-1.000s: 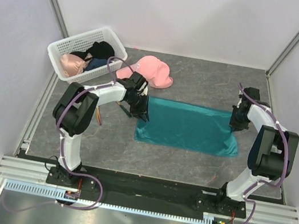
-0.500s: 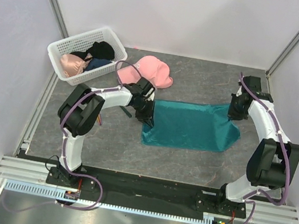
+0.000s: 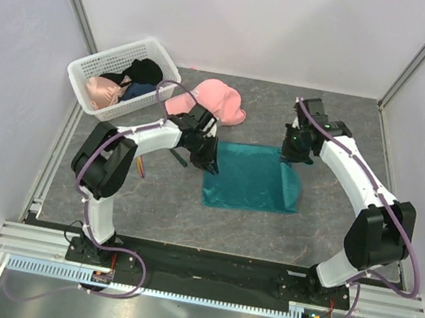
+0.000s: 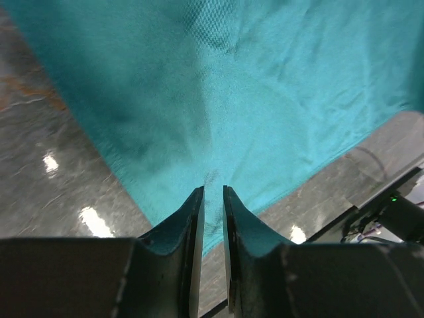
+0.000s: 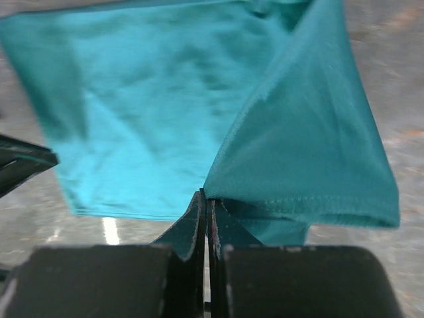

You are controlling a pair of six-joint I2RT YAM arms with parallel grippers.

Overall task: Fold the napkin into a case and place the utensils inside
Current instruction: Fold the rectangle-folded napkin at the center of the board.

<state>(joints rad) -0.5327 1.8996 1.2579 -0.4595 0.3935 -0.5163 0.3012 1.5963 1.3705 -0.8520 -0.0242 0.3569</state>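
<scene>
The teal napkin (image 3: 245,183) lies mid-table, its right part lifted and doubled back over the rest. My right gripper (image 3: 290,152) is shut on a hemmed corner of the napkin (image 5: 305,159), with that flap hanging just above the flat layer; its jaws (image 5: 207,195) press together. At the cloth's left edge, my left gripper (image 3: 210,163) hovers just over the napkin (image 4: 218,86), its jaws (image 4: 213,189) nearly together and empty. A dark utensil handle (image 3: 179,157) shows by the left arm, and a thin orange piece (image 3: 141,167) lies further left.
A pink cap (image 3: 216,99) lies just behind the napkin's far left corner. A white basket (image 3: 89,65) with clothes stands at the back left. Grey walls close in the table on three sides.
The right gripper has carried the napkin's right end leftward over the cloth, so the napkin now spans about two thirds of its earlier width. The left gripper stays over the left edge, slightly shifted.
</scene>
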